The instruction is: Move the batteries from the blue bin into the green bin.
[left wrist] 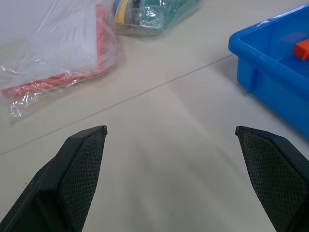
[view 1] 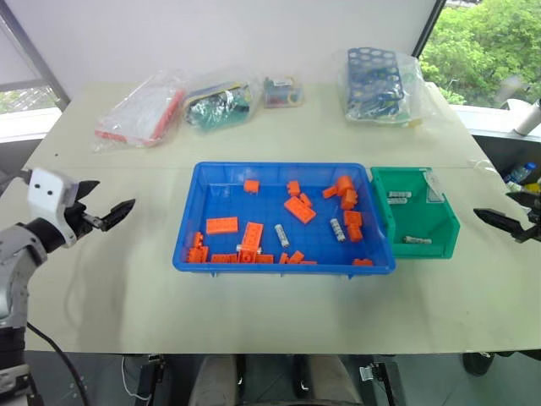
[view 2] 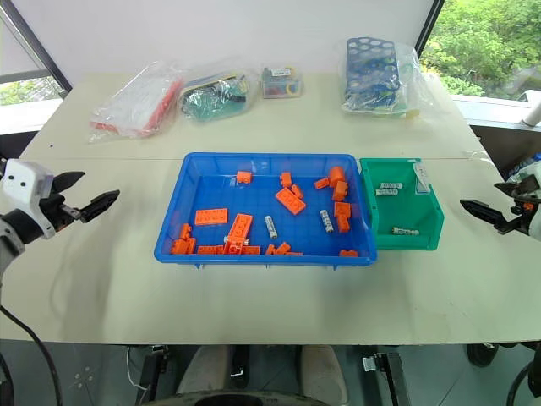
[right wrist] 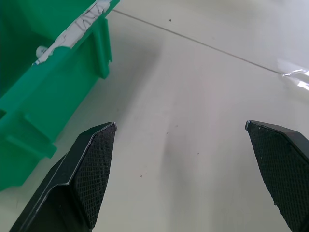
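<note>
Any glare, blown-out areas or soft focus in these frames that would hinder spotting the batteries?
Left eye view: even daylight, batteries readable in the blue bin; window bright, bags glinting. Left wrist view: bag washed out by glare, left end effector fingers sharply focused. Right wrist view: green bin casts a soft shadow on the table.

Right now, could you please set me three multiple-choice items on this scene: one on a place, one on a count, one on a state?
1. The green bin stands where?
A. against the blue bin's right end
B. by the bags
C. inside the blue bin

2. How many batteries lie in the blue bin?
A. none
B. two
C. six

3. The right gripper is:
A. shut on a brick
B. open, empty
C. in the green bin

Answers: 1 A, the rims meet; 2 B, two silvery cylinders lie among the orange bricks; 3 B, fingers apart over bare table.
</note>
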### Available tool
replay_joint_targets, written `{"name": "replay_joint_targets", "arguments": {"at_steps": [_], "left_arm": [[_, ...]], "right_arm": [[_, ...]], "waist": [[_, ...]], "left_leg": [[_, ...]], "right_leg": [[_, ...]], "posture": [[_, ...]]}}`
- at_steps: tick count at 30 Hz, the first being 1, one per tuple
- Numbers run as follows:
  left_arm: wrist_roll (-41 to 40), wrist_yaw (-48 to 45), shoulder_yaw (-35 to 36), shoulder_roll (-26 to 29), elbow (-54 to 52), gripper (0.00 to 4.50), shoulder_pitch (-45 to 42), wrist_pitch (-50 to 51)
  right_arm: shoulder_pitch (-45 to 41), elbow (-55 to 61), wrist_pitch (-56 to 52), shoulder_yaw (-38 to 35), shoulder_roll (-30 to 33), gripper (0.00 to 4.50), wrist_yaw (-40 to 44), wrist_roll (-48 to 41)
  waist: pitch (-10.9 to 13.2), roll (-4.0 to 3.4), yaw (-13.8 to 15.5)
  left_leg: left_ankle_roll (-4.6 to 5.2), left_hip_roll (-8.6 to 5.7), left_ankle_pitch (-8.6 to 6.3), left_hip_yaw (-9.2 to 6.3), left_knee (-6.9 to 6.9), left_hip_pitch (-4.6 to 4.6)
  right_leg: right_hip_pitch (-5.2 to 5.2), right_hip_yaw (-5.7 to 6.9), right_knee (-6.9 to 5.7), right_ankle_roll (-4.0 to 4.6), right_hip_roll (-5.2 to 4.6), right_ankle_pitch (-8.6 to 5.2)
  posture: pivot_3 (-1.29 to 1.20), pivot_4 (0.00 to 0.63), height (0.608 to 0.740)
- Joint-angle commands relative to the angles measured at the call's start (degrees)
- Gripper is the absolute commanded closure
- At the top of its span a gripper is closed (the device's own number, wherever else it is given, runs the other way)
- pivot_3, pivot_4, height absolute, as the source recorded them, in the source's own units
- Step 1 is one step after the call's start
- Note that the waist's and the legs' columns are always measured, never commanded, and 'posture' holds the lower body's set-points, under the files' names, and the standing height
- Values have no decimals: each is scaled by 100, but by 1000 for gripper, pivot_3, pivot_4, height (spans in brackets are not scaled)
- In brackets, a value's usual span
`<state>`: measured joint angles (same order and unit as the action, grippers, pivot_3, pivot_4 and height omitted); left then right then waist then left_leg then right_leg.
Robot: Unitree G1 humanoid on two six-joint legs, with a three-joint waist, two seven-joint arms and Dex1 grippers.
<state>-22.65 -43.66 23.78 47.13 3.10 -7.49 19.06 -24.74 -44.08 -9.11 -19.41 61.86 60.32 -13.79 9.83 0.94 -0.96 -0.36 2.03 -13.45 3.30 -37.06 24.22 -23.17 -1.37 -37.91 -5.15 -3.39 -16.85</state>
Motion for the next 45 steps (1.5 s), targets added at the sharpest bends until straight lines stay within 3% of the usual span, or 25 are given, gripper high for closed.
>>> {"name": "replay_joint_targets", "arguments": {"at_steps": [1, 16, 25, 31, 38, 45], "left_arm": [[131, 60, 117, 168, -137, 0, -41, -121], [-40, 30, 141, 102, -215, 0, -183, 119], [-455, -88, 66, 6, -594, 0, -374, 516], [-965, -618, 20, 237, -1148, 0, -459, 983], [-1496, -1575, -218, 808, -1749, 0, -571, 1401], [-1548, -2213, -551, 1098, -2098, 0, -506, 1405]], "right_arm": [[-87, 77, 97, -110, 35, 76, -98, -59], [109, 299, -108, -108, 29, 76, -39, -149], [-437, 263, -223, 63, 195, 76, 109, -109], [-668, 1923, -1111, 202, 142, 76, 741, -666], [-1390, 4173, -2046, 1111, -357, 76, 1025, -1262], [-1998, 4969, -1978, 2666, -1386, 76, 797, -603]], "waist": [[0, 0, 0], [0, 0, 6], [0, 0, 2], [1, -1, -12], [3, -3, -19], [5, 1, 15]], "left_leg": [[0, 0, 0, 0, 0, 0], [0, -6, 0, 2, -1, 1], [0, -7, 0, 3, -2, 1], [0, -5, 0, 2, -2, 2], [0, -1, 0, -1, -3, 5], [0, -8, 0, -3, -3, 22]], "right_leg": [[0, 0, 0, 0, 0, 0], [1, 1, 0, -2, -6, 1], [0, 1, -2, -7, 7, 3], [-2, 0, -4, -7, 10, 4], [-7, 1, -5, -6, 2, 3], [-23, 5, -5, -4, -6, 2]], "posture": [[0, 150, 739], [0, 150, 739], [0, 150, 739], [0, 150, 739], [0, 150, 739], [0, 150, 739]]}}
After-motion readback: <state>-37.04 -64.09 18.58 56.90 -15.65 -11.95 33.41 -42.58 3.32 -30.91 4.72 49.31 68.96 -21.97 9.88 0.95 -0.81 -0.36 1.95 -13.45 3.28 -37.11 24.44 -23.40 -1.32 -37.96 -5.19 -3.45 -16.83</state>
